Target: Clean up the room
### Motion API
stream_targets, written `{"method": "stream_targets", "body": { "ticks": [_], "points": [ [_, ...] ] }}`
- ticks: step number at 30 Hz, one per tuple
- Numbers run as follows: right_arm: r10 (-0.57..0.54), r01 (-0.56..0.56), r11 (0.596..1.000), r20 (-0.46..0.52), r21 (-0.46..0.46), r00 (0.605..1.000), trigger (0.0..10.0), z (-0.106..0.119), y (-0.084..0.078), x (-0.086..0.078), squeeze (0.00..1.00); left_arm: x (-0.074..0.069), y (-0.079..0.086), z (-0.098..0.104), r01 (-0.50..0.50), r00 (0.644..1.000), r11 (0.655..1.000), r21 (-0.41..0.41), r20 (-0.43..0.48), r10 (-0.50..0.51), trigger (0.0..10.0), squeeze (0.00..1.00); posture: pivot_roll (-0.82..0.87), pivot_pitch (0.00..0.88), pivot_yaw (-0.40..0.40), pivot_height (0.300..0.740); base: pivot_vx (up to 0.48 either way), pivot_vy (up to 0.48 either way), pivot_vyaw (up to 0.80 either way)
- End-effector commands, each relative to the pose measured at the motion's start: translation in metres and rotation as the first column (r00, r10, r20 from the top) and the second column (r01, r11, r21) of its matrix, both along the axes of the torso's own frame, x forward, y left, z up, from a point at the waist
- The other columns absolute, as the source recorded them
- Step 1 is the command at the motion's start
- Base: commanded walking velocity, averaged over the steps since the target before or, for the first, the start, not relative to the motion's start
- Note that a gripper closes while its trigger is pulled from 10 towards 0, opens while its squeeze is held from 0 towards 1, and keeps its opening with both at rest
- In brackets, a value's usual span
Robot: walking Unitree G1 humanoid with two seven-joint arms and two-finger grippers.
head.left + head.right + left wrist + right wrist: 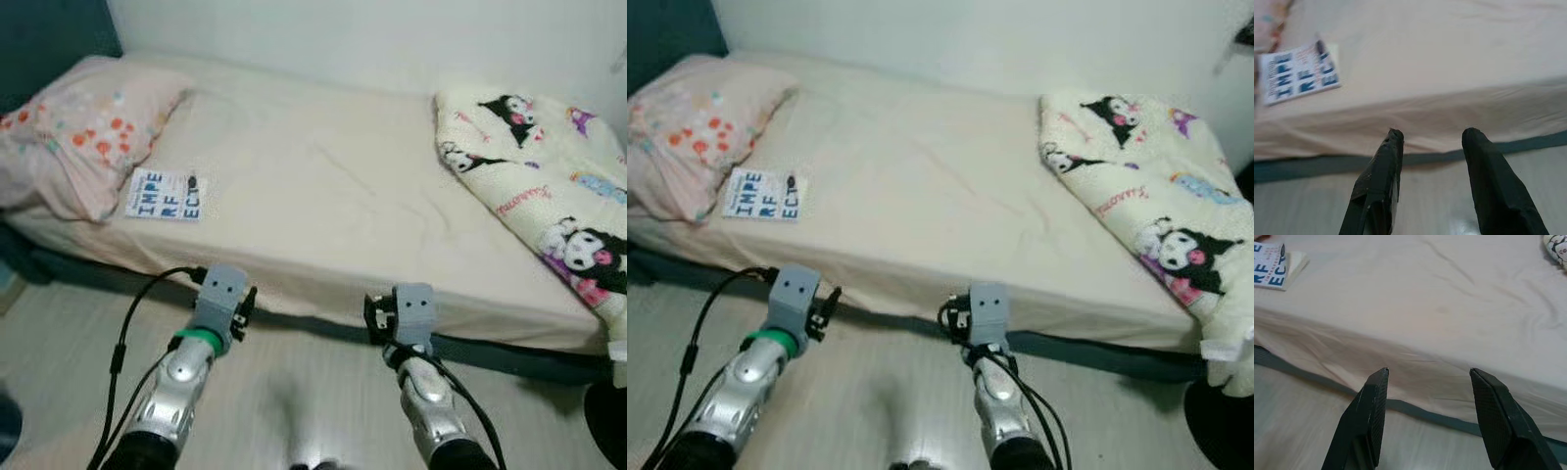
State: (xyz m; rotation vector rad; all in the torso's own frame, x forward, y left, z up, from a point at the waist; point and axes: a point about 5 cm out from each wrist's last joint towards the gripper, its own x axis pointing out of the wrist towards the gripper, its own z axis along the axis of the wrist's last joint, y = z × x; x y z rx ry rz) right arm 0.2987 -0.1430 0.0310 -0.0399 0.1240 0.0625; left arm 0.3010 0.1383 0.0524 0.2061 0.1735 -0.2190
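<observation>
Cream sheets cover the bed (pixel 323 196) in front of you, with a book (pixel 164 195) lying beside the floral pillow (pixel 78 137) (its title looks like "IMPERFECT", though it's blurred). Your left gripper (pixel 1430 142) and right gripper (pixel 1430 382) hang near the bed's edge, fingers spread, holding nothing.

A: Counts, quick. Beds?
B: One bed (pixel 323 196), cream sheet.
A: Pillows?
B: One pillow (pixel 78 137), pink with orange dots.
A: Books?
B: One book (pixel 164 195), blue letters on white.
A: Blankets?
B: One blanket (pixel 549 186), cartoon print, bunched.
A: Grippers?
B: Two: left gripper (pixel 1432 136), right gripper (pixel 1429 372). Two black fingers each, jaws apart.
</observation>
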Motion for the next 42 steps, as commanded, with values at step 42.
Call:
{"method": "stream_targets", "body": {
  "ticks": [42],
  "points": [
    [-0.032,0.032,0.999,-0.026,-0.019,0.999,10.0,-0.0062,-0.0118,-0.0039,0.0,0.0018,-0.0095,-0.0005,0.043,0.999,0.999,-0.001,-0.001,-0.043,10.0,0.0,0.02,0.029,0.031,0.74,0.0,-0.443,0.0]
  ]
}}
